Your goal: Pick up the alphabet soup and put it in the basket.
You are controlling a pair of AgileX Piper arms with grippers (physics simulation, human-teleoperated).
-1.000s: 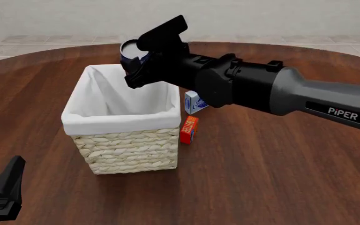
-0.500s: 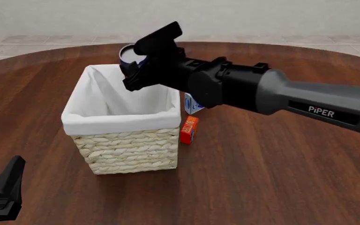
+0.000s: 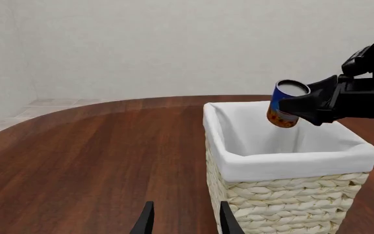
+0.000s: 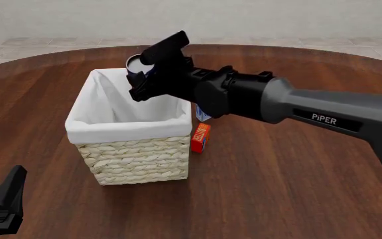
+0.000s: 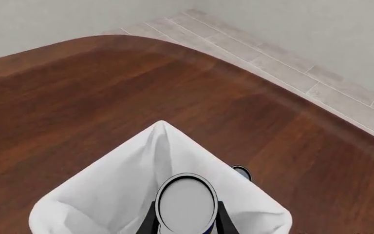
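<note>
The right claw (image 4: pixel 142 74) is closed on the soup can (image 3: pixel 284 104) and holds it tilted in the air over the far part of the basket (image 4: pixel 128 130), above the white lining. If the claw lets go now, the can may strike the far rim and bounce out onto the table (image 4: pixel 277 189). The left claw (image 3: pixel 183 220) rests low, parted and empty, near the basket.

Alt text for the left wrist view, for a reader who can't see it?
The right gripper holds the alphabet soup, tilted, above the open basket on a wooden table. The left gripper shows only as two fingertips, apart and holding nothing.
</note>
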